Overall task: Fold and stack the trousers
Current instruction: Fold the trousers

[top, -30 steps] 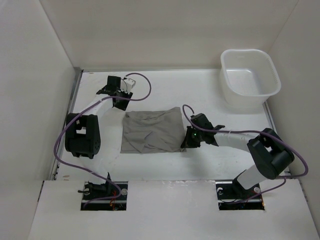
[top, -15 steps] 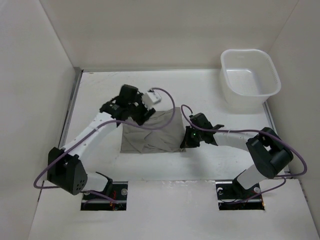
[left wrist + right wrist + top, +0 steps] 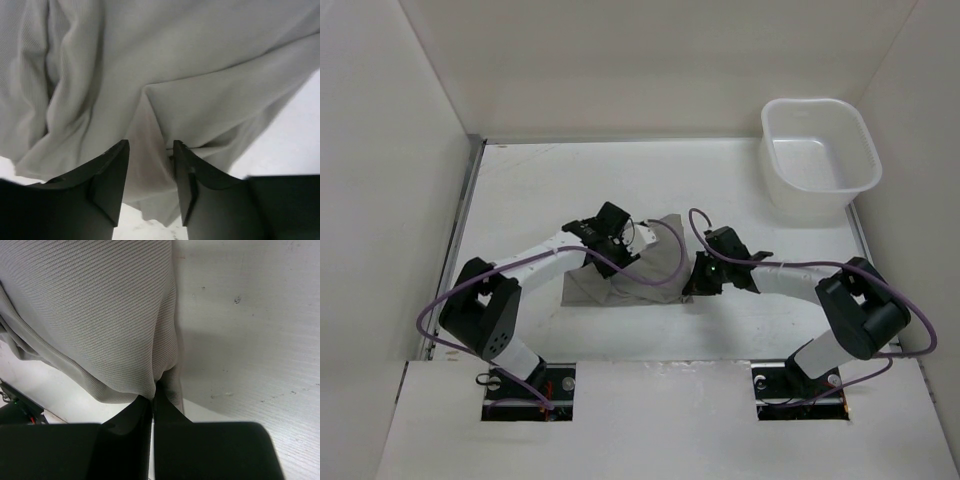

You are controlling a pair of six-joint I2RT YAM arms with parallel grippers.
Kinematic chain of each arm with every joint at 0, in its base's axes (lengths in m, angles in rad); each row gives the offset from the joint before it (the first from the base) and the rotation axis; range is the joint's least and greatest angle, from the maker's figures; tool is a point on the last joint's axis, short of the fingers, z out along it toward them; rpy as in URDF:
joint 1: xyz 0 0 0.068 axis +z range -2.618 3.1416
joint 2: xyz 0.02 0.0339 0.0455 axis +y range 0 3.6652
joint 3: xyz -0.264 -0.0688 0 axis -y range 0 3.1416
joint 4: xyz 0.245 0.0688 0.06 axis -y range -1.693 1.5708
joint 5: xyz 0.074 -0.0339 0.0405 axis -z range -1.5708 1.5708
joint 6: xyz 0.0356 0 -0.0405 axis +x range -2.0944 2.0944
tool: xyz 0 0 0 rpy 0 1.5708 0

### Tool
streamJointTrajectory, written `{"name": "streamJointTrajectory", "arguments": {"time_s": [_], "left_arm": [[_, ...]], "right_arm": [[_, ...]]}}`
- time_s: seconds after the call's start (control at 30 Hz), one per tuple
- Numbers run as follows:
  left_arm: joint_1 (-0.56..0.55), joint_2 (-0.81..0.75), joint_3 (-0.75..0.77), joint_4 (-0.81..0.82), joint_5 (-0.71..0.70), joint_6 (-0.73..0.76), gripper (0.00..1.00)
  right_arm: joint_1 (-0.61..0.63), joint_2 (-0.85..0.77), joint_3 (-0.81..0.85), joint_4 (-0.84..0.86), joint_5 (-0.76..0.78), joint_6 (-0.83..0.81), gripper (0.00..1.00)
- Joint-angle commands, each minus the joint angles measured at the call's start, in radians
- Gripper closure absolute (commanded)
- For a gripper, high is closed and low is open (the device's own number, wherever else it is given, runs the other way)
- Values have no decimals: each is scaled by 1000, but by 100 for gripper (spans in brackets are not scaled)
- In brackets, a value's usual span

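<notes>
The grey-taupe trousers lie bunched in a rough rectangle on the white table between my arms. My left gripper hangs low over their far middle part, jaws open, with a raised fold of cloth between the fingers. My right gripper is at the trousers' right near edge, shut on a pinch of the ribbed cloth. The cloth fills most of the left wrist view and the upper left of the right one.
A white plastic tub stands at the far right corner. White walls enclose the table on left, back and right. The left arm's purple cable loops over the trousers.
My left arm has moved from the trousers' far left corner a little rightward and nearer over the trousers. The right gripper has stayed at the cloth's right edge.
</notes>
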Motion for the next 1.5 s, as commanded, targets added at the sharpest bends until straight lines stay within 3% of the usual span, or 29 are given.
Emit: {"name": "streamJointTrajectory", "arguments": {"time_s": [0.0, 0.1, 0.27, 0.43, 0.73, 0.83, 0.97, 1.1, 1.2, 1.33, 1.47], "left_arm": [[5, 15, -37, 59, -93, 13, 69], [2, -6, -69, 22, -105, 35, 88], [16, -144, -101, -70, -125, 124, 99], [65, -268, -129, -217, -125, 232, 100], [4, -305, -254, -351, -97, 307, 97], [-12, -295, -270, -408, -88, 335, 93], [29, -307, -224, -444, -56, 356, 73], [167, -328, -39, -501, 88, 431, 55], [333, -281, 104, -485, 261, 438, 45], [537, -71, 244, -333, 401, 269, 48], [576, 144, 374, -270, 412, 140, 51]], "right_arm": [[-10, -27, -8, 21, 24, 3, 97], [-14, -23, -8, 18, 23, 3, 98], [-19, -21, -19, 12, 23, 3, 100], [-25, -33, -42, 10, 17, 3, 100], [-20, -24, -37, 4, -8, 3, 100], [-20, -30, -34, -9, -8, 0, 100], [-20, -40, -45, -8, -10, -1, 97], [-20, -35, -45, -10, -10, -4, 96], [-20, -21, -31, -13, -10, -10, 96], [-20, -3, -14, -6, -10, -12, 96], [-19, 13, 4, -11, -10, -20, 96]]}}
